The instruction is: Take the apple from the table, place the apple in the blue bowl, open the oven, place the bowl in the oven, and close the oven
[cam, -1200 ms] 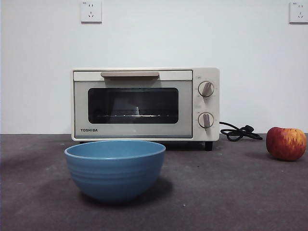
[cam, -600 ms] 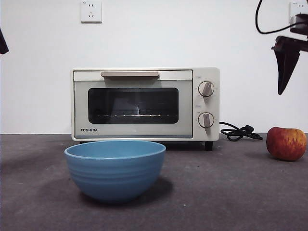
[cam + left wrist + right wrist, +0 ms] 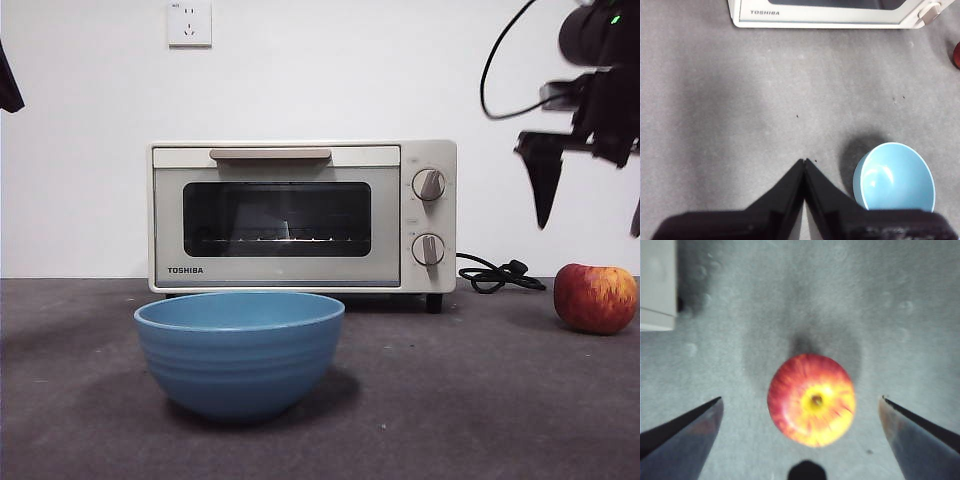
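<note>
The red, yellow-streaked apple [image 3: 595, 298] lies on the dark grey table [image 3: 450, 400] at the far right. My right gripper [image 3: 590, 228] hangs open above it, well clear of it. In the right wrist view the apple [image 3: 812, 399] sits between the wide-spread jaws of this gripper [image 3: 801, 399]. The blue bowl [image 3: 240, 350] stands empty near the front, left of centre. Behind it the cream oven [image 3: 300, 215] has its door shut. My left gripper [image 3: 804, 161] is shut on nothing, high above the table beside the bowl [image 3: 894, 177]; it shows as a black tip [image 3: 8, 90].
The oven's black cord [image 3: 495, 275] lies coiled on the table between the oven and the apple. A white wall with a socket [image 3: 189, 24] runs behind everything. Open table lies between the bowl and the apple.
My right arm has come down and leftward into the front view, now hanging over the apple. The left arm's tip has come into view at the top left corner. Apple, bowl and oven have not moved.
</note>
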`<move>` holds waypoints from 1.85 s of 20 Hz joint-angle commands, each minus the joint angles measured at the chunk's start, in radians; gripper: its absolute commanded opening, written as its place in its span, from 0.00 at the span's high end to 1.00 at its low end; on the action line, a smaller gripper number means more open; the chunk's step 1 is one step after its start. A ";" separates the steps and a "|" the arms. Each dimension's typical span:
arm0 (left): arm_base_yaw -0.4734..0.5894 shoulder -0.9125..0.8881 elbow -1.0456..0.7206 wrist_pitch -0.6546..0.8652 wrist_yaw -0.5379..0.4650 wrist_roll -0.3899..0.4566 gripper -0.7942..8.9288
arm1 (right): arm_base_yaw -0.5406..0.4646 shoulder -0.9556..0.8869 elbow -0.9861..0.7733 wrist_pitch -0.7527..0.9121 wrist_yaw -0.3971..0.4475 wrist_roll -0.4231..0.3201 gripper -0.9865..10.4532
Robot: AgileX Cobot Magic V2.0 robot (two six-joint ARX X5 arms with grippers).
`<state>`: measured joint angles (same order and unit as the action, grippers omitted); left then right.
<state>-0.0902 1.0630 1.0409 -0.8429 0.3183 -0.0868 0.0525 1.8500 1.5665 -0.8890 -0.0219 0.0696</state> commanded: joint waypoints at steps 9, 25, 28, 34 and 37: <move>-0.003 0.003 0.001 0.000 0.003 0.012 0.92 | 0.007 0.175 0.002 0.019 0.022 -0.002 0.31; -0.003 0.003 0.001 -0.021 0.003 0.012 0.92 | 0.007 0.024 0.002 -0.142 0.023 0.008 0.92; -0.003 0.003 0.001 -0.021 0.003 0.013 0.92 | 0.024 -0.101 0.002 -0.219 0.014 0.008 0.92; -0.003 0.003 0.001 0.002 0.003 0.012 0.92 | 0.198 -0.275 0.002 -0.288 -0.082 0.045 0.92; -0.003 0.003 0.001 -0.003 0.003 0.012 0.92 | 0.366 -0.280 0.001 -0.269 -0.075 0.089 0.92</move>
<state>-0.0910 1.0634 1.0409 -0.8482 0.3183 -0.0864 0.4019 1.5639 1.5688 -1.1656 -0.0959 0.1326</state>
